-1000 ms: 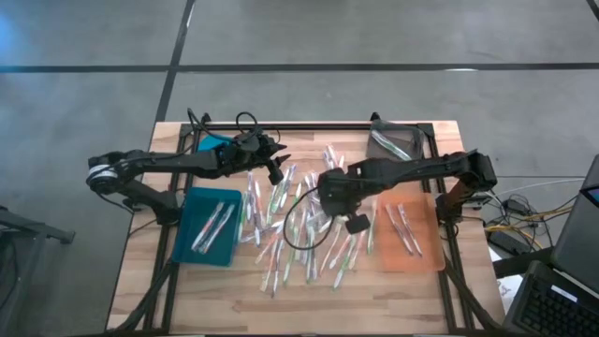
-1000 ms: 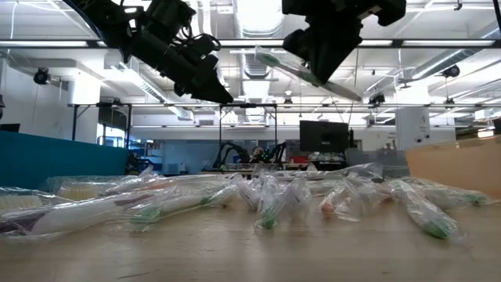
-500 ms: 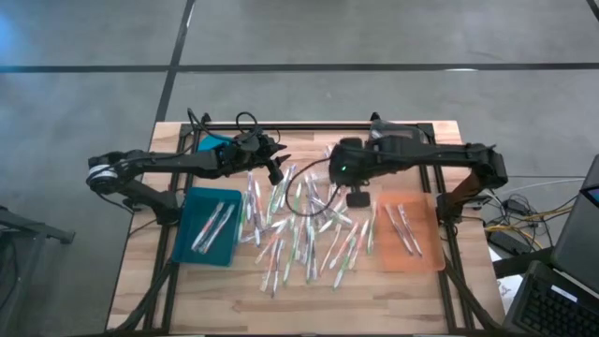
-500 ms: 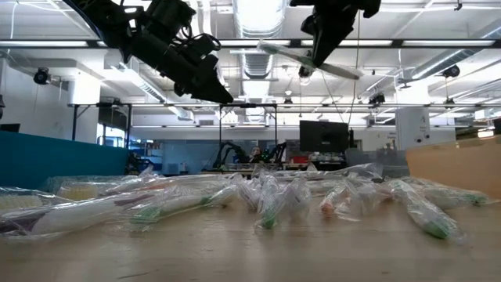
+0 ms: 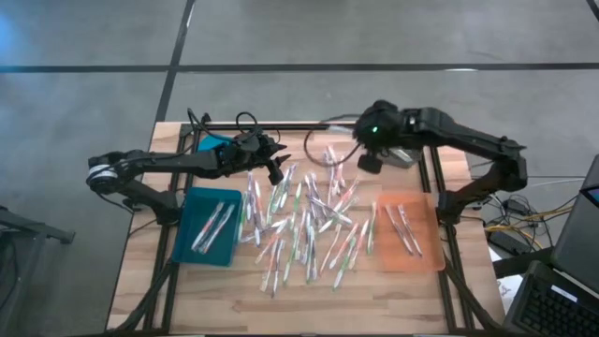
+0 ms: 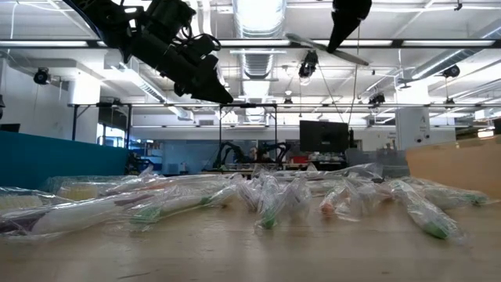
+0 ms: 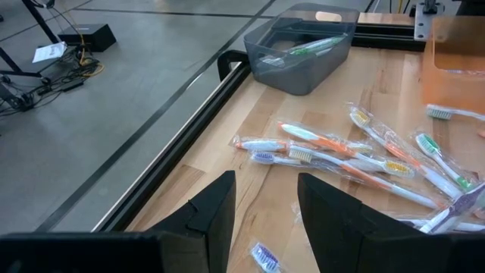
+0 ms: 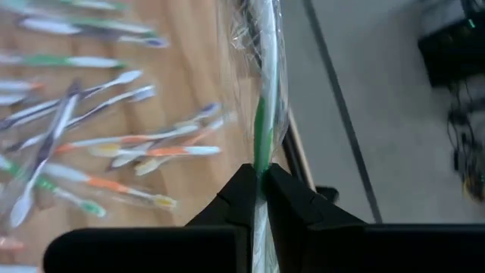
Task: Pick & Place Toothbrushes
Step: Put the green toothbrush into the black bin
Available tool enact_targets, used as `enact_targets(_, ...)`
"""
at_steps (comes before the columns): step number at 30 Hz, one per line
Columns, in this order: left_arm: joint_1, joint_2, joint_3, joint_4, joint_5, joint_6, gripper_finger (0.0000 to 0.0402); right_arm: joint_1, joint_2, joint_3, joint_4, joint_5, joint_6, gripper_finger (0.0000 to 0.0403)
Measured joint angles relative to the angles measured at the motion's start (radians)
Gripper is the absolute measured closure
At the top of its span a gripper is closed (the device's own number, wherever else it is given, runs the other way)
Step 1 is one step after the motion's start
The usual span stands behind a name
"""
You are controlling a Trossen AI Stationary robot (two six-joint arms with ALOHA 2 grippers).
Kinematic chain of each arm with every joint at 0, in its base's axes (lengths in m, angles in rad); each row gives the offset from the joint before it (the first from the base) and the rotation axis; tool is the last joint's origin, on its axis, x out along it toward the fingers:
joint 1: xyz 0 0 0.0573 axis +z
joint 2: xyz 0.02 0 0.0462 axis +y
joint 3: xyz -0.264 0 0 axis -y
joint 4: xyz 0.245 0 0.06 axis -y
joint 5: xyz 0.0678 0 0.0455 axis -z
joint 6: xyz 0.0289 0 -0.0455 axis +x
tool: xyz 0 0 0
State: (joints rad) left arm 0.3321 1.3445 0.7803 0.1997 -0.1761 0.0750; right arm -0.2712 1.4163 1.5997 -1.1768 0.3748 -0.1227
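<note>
Carry step, by my reading: my right gripper [image 8: 258, 182] is pinched shut on a green-and-white toothbrush [image 8: 261, 114] in a crinkly clear wrapper, held high in the upper right of centre of the high view, close to the grey bin [image 5: 401, 150] at the table's far edge. The next move calls for lining up over that bin, which already holds a green brush, then opening the jaws. The remaining toothbrushes [image 5: 309, 225] lie scattered mid-frame on the pale wooden table [image 5: 299, 300], thin and glossy in film. Teal tray [image 5: 208, 227] lower left, orange tray [image 5: 408, 234] lower right, each with a few brushes. My left gripper [image 5: 277, 161] hovers partly open, empty, upper left of the pile
</note>
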Motion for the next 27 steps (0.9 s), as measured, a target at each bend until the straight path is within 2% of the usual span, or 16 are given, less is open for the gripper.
enact_targets(8, 0.0, 0.0, 0.0, 0.0, 0.0, 0.0, 0.0252, -0.18, -0.036, 0.0, 0.0, 0.002, 0.011, 0.0385)
enact_targets(13, 0.0, 0.0, 0.0, 0.0, 0.0, 0.0, 0.0252, -0.28, -0.033, 0.0, -0.001, -0.005, -0.053, 0.0385)
enact_targets(27, 0.0, 0.0, 0.0, 0.0, 0.0, 0.0, 0.0252, -0.456, 0.006, 0.0, -0.051, -0.016, -0.098, 0.0385)
